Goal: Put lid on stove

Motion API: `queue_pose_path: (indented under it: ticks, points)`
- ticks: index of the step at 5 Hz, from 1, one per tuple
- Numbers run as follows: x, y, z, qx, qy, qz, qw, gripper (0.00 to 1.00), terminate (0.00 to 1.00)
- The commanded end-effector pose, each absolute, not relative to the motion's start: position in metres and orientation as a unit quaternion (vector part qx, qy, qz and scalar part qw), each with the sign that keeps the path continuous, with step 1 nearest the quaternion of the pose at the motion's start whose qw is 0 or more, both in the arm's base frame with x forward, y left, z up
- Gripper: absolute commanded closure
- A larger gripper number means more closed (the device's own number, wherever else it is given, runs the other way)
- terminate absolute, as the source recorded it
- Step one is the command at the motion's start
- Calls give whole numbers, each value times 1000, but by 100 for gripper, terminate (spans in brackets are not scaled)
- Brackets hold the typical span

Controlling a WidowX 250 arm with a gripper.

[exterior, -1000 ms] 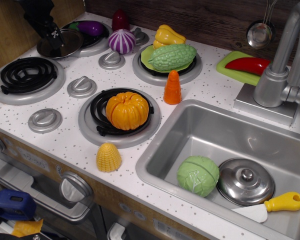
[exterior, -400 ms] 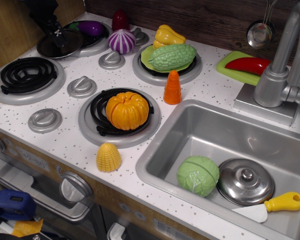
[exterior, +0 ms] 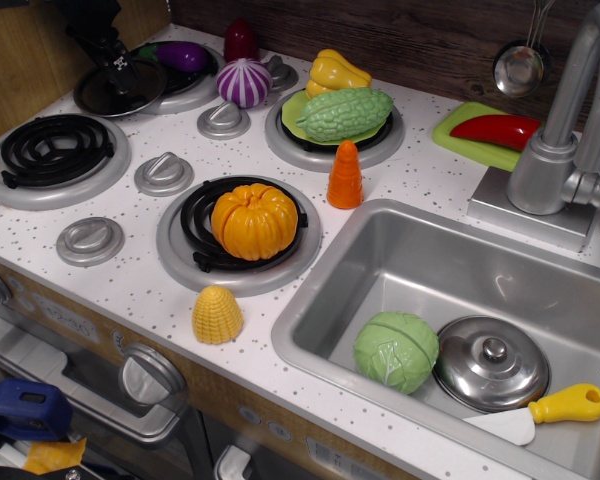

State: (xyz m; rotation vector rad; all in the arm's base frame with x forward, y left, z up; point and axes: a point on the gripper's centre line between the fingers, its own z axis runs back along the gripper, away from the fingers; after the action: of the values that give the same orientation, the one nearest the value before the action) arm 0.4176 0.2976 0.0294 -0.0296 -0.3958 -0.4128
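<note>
The lid, shallow and shiny with dark reflections, lies at the back left of the stove, its right edge over the silver ring of the back-left burner. My black gripper hangs right over the lid's centre and hides the knob. Its fingers are dark against the dark lid, so I cannot tell whether they are closed on the knob. A purple eggplant lies on that same burner.
The front-left burner is bare. A pumpkin sits on the front-right burner. A green gourd lies on the back-right one. Nearby are an onion, a carrot and a corn cob. The sink holds a cabbage and a domed lid.
The gripper has shifted slightly right and towards the back over the lid. The lid has stayed in about the same place.
</note>
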Motion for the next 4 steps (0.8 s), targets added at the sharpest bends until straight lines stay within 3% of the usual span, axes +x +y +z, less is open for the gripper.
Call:
queue_pose_path:
  ticks: [1, 2, 3, 4]
  points:
    - [421, 293, 58, 6, -212, -204, 956, 100, 0]
    - [418, 289, 56, 5, -213, -201, 956, 0, 0]
    - [417, 284, 62, 38, -208, -199, 957, 100, 0]
    - [415, 282, 78, 72, -200, -201, 956, 100, 0]
